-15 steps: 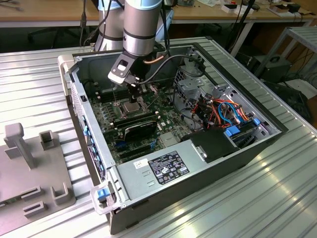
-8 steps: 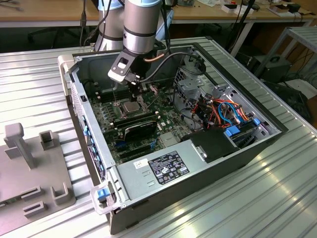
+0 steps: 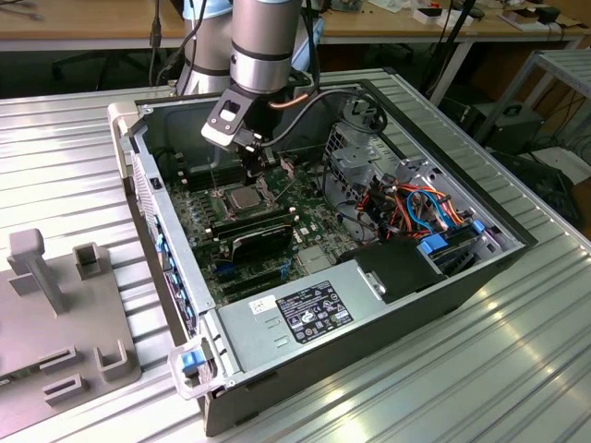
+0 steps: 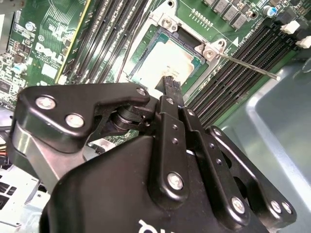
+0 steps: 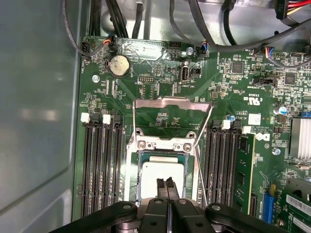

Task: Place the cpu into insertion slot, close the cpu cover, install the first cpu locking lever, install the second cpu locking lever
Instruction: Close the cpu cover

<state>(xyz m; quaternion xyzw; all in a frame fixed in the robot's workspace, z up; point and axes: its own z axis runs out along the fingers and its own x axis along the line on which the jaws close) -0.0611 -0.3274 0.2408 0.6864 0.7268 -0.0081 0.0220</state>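
The cpu (image 3: 245,197) is seated in the insertion slot (image 5: 163,144). In the exterior view, the closed, empty claw (image 3: 258,173) hovers at its 12 o'clock. Step in hand: lowering the open cpu cover (image 5: 172,102).

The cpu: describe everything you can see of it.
The cpu is a flat square chip with a matte silver-grey metal top and a thin pale rim. It lies level in the insertion slot, between the rows of long black memory slots on the green board. The cpu cover stands swung open, leaving the chip's top bare. The pincer, fingers together, hangs right over one edge; whether it touches the chip cannot be told.
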